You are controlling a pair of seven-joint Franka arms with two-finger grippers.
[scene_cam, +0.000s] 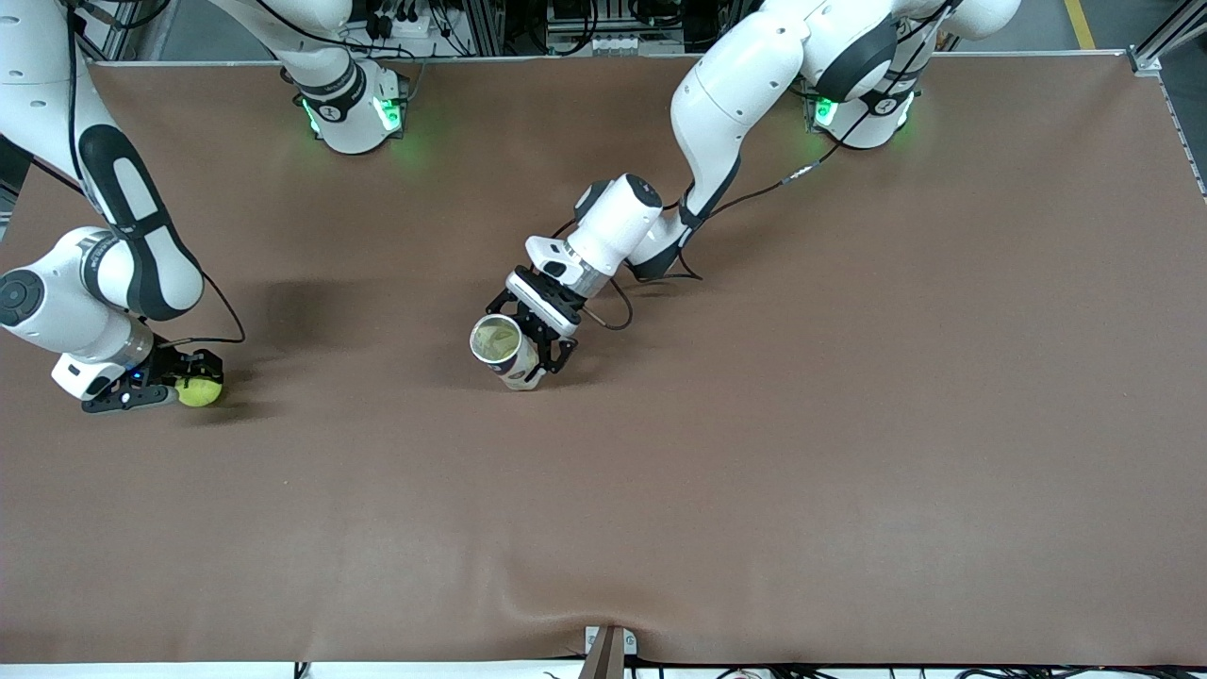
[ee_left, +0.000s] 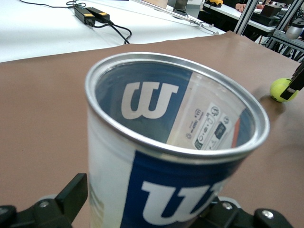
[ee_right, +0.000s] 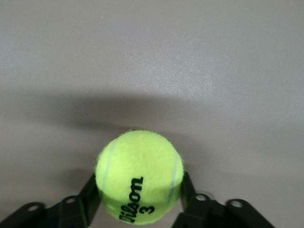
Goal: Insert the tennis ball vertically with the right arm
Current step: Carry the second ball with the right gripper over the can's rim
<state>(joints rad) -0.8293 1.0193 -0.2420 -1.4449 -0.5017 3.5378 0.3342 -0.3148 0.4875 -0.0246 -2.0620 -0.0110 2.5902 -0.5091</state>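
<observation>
A yellow-green tennis ball (scene_cam: 199, 390) lies low at the brown table near the right arm's end. My right gripper (scene_cam: 185, 385) is closing on it; in the right wrist view its black fingers (ee_right: 90, 194) press both sides of the ball (ee_right: 138, 176). My left gripper (scene_cam: 534, 341) holds an open tennis ball can (scene_cam: 504, 351) over the table's middle, tilted with its mouth up toward the front camera. The left wrist view shows the can (ee_left: 171, 147) with its empty inside, and the ball (ee_left: 280, 89) small in the distance.
The brown table cover (scene_cam: 754, 453) spreads wide nearer the front camera and toward the left arm's end. The two arm bases (scene_cam: 354, 108) stand along the table's edge. A small bracket (scene_cam: 608, 646) sits at the front edge.
</observation>
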